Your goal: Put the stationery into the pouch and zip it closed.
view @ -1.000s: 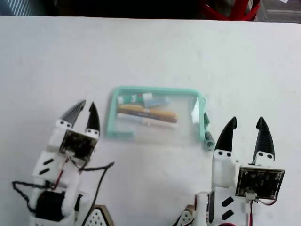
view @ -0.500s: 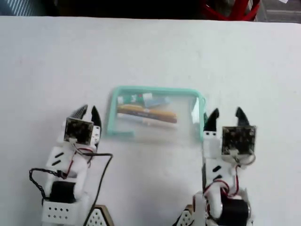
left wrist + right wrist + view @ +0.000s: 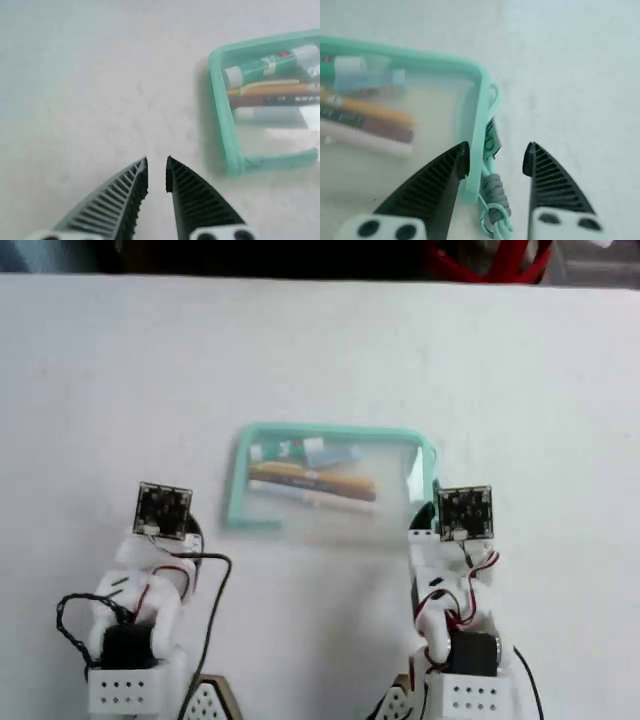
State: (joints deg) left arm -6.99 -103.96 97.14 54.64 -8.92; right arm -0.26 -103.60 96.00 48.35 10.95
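Right jaws gape astride pouch [image 3: 420, 57] edge and cord [image 3: 492, 192].

The pouch [image 3: 330, 520] — clear, glossy plastic — lies on a smooth, matt table [image 3: 520, 370].

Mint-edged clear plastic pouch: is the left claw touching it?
Apart. The left wrist view shows white table between the left gripper and the mint-edged clear pouch.

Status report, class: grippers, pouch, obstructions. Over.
Left gripper empty, jaws barely apart, beside pouch. Right gripper jaws open, straddling zip pull at pouch edge. Stationery inside. No obstruction seen.
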